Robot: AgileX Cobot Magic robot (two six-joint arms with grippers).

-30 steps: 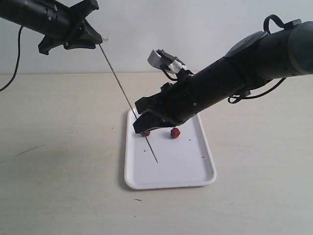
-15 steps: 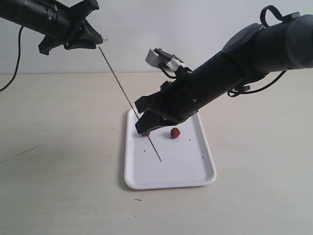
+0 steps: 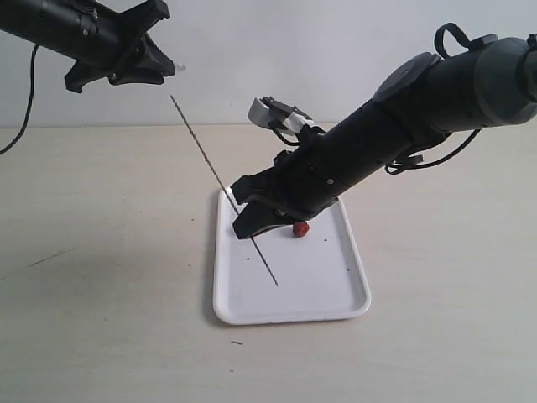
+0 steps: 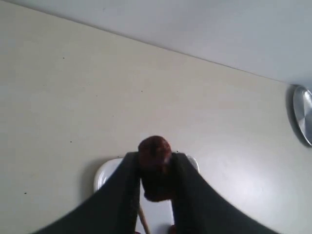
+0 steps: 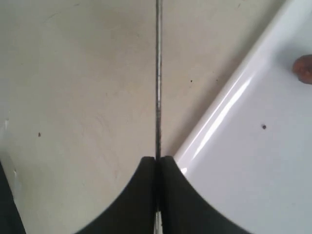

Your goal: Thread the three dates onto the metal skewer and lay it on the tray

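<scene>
High at the left, my left gripper (image 3: 161, 65) is shut on one dark red-brown date (image 4: 154, 151), which fills the gap at its tips (image 4: 155, 159). Over the white tray's (image 3: 294, 311) far left corner, my right gripper (image 3: 242, 223) is shut on the thin metal skewer (image 3: 214, 172). The rod slants up toward the left gripper, and its upper end stops a little short of it. Its lower tip hangs just above the tray. A second date (image 3: 300, 227) lies on the tray beside the right gripper. The third date is hidden. The right wrist view shows the skewer (image 5: 158, 73) pinched at the gripper's (image 5: 157, 160) tips.
A black cable (image 3: 21, 117) hangs at the far left. A white tag (image 3: 273, 109) sits on the right arm's wrist. A round metal object (image 4: 303, 114) shows at the edge of the left wrist view. The tray carries a few tiny dark specks (image 3: 347, 269).
The right gripper has sunk lower with the skewer, and the rod's upper end has come away from the left gripper. The date near the tray's far left corner is now hidden behind the right gripper.
</scene>
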